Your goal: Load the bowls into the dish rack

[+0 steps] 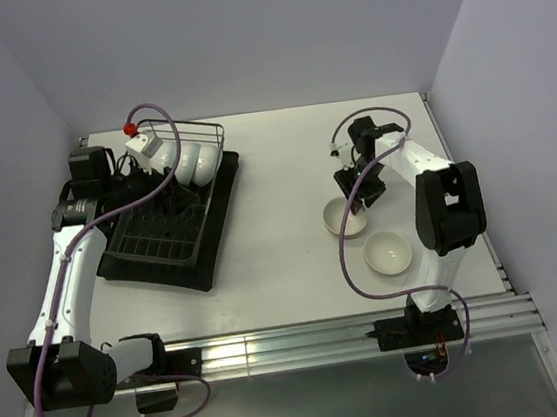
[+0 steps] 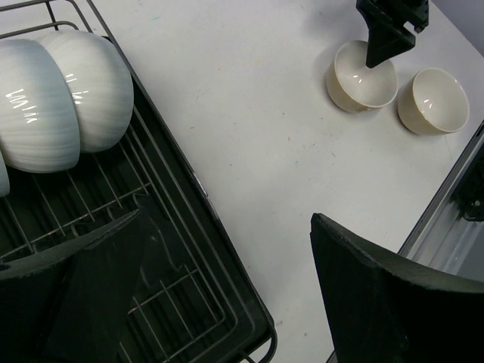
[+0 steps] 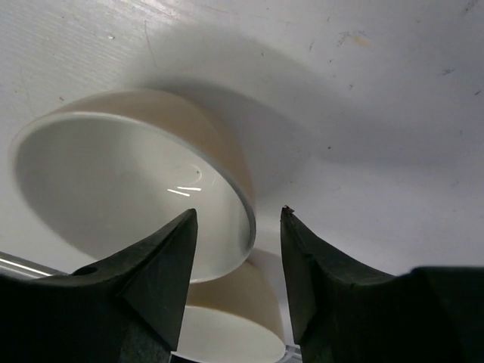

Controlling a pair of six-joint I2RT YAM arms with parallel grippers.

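Note:
The dish rack [image 1: 161,238] sits on its black tray [image 1: 217,238] at the left. Three white bowls [image 1: 189,162] stand on edge at its far end. My left gripper [image 1: 165,203] hangs over the rack, open and empty. The left wrist view shows two racked bowls [image 2: 94,87] and the rack's wires [image 2: 178,249]. My right gripper [image 1: 356,198] is half open and closing over a cream bowl [image 1: 343,219]. In the right wrist view its jaws [image 3: 238,219] straddle that bowl's [image 3: 113,181] rim, one finger inside and one outside. A second bowl [image 1: 387,253] sits beside it and also shows in the right wrist view [image 3: 234,318].
The two table bowls also show in the left wrist view, one [image 2: 365,76] under the right gripper [image 2: 389,34], the other [image 2: 433,100] near the metal rail [image 1: 304,344] at the table's front edge. Walls close in the left, back and right.

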